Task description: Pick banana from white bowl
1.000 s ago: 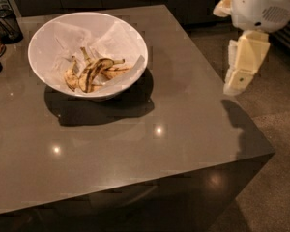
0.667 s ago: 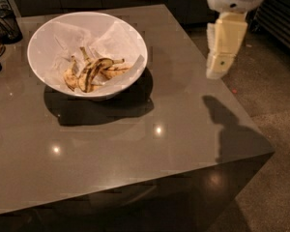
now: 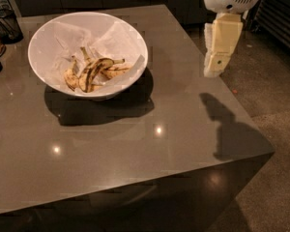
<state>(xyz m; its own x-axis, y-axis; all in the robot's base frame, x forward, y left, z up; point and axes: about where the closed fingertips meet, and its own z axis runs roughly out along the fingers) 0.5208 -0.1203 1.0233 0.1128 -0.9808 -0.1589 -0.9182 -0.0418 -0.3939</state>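
The white bowl (image 3: 48, 37) stands at the back left of the dark table, lined with crumpled white paper. Several bananas lie in its bottom. The banana (image 3: 94, 70), long, curved and heavily streaked dark brown, lies on top of the smaller, yellower ones. My gripper (image 3: 215, 67) hangs point-down from the white arm at the upper right, above the table's right edge. It is well to the right of the bowl and touches nothing.
The grey table (image 3: 174, 129) has the back part of its right edge close below the arm. A black wire basket (image 3: 5, 23) and dark objects sit at the back left. Speckled floor lies to the right.
The arm and gripper have moved left and up, from beyond the table's right edge towards the table. The bowl and bananas have not moved.
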